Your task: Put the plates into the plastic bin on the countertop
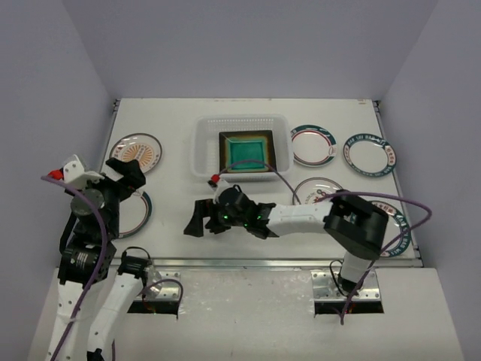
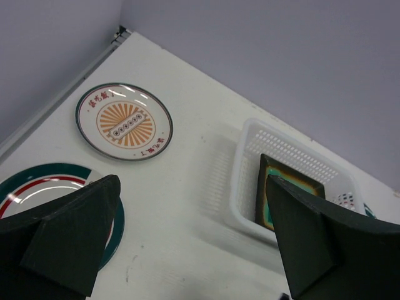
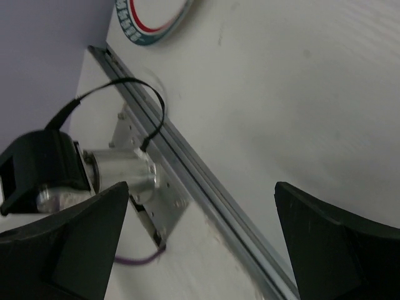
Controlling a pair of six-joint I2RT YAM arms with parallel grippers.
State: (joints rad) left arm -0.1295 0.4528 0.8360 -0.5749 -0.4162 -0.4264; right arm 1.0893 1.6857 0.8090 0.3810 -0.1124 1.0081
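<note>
The plastic bin [image 1: 203,150] stands at the middle back of the countertop [image 1: 173,128] and holds a teal square plate [image 1: 246,152]. The amber plate is out of view. A round plate with an orange sunburst [image 1: 137,153] lies at the left, and a teal-rimmed plate [image 1: 141,214] lies below it. Several round plates lie at the right [image 1: 313,144]. My left gripper [image 1: 129,174] is open and empty, raised between the two left plates. My right gripper [image 1: 195,218] is open and empty, low over the countertop in front of the bin, pointing left.
The left wrist view shows the sunburst plate [image 2: 124,122], the teal-rimmed plate [image 2: 37,187], and the bin [image 2: 250,181] with the teal plate [image 2: 281,184]. The right wrist view shows the metal front edge [image 3: 206,200], the left arm's base motor [image 3: 100,175], and a plate rim [image 3: 150,19].
</note>
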